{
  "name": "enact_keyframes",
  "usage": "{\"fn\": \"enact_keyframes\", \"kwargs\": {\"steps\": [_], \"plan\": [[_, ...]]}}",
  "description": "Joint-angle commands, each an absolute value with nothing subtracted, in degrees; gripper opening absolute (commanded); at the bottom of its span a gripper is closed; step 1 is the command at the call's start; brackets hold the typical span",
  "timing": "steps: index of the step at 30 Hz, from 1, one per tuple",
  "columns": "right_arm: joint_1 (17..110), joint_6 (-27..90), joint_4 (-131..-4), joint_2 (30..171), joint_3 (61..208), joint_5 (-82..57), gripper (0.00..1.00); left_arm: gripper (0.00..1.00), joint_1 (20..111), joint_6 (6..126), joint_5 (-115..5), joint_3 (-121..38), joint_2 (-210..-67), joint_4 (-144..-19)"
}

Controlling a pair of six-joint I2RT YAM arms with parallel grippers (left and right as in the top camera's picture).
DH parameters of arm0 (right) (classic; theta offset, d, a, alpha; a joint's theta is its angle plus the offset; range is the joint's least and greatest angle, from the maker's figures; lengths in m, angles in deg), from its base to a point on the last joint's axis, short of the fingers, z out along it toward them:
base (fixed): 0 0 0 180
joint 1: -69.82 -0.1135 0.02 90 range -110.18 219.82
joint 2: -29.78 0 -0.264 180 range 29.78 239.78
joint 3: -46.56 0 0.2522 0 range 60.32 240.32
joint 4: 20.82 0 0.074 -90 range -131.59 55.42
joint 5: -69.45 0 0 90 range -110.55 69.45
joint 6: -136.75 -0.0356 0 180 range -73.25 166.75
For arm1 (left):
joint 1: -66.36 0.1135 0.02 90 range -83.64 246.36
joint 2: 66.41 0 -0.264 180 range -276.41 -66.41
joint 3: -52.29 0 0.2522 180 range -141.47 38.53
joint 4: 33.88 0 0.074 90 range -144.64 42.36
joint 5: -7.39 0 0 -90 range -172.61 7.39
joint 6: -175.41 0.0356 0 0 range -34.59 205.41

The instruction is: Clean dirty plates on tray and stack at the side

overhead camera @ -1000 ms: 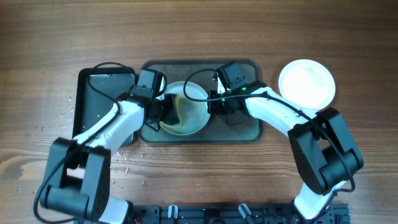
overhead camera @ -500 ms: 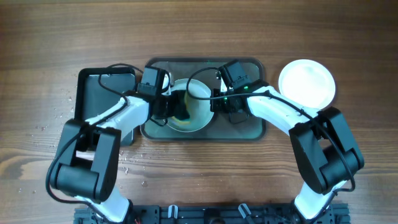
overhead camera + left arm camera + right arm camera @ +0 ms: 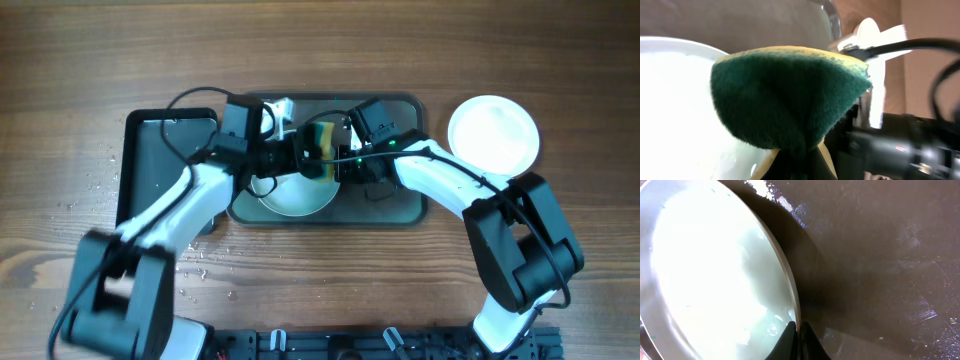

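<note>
Any lettering on the arms is too small to read. A tiny red mark on the black housing in the left wrist view is only a blur.

The tray lies mid-table, dark grey-green with a low rim and rounded corners, its floor streaked with wet patches. One pale aqua plate sits on it, toward 8 o'clock from the tray's centre. It is round, shallow and glossy, with water beads near its edge in the right wrist view. Its rim throws a dark shadow on the tray floor. A white plate rests on the bare wood at the tray's 3 o'clock, just beside it. A narrower black tray lies at the tray's 9 o'clock.

The left gripper is clenched on a sponge, folding it so the green scouring face bulges outward and the yellow side peeks at the pinch. The sponge is held over the aqua plate's 1 o'clock edge. The right gripper is clamped tight on the aqua plate's rim, at about 3 o'clock as seen from overhead.
</note>
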State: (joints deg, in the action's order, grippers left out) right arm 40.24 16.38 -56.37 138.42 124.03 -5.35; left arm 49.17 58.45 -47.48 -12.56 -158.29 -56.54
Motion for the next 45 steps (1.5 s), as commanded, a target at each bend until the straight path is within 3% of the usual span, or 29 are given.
{"fn": "enact_keyframes", "kwargs": {"steps": [1,9,18,28,38,45], "plan": [[40.00,16.77,-56.21,139.08,123.61,-4.08,0.04,0.04,49.39,58.14,-57.90,-12.86,-152.95,-62.16],[40.00,16.73,-56.23,139.08,123.61,-4.04,0.04,0.04,48.71,58.14,-68.15,-12.78,-155.31,-73.04],[40.00,16.75,-56.26,139.08,123.61,-4.06,0.04,0.04,48.52,61.09,-72.22,-12.80,-160.21,-70.64],[40.00,16.75,-56.23,139.08,123.61,-4.06,0.04,0.04,48.45,62.71,-73.35,-12.84,-153.98,-70.55],[40.00,16.73,-56.06,139.08,123.61,-4.06,0.04,0.04,38.88,61.94,-92.41,-10.15,-154.72,-71.71],[40.00,16.73,-56.08,139.08,123.61,-4.04,0.04,0.04,37.17,60.52,-95.91,-6.74,-154.72,-66.55]]}}
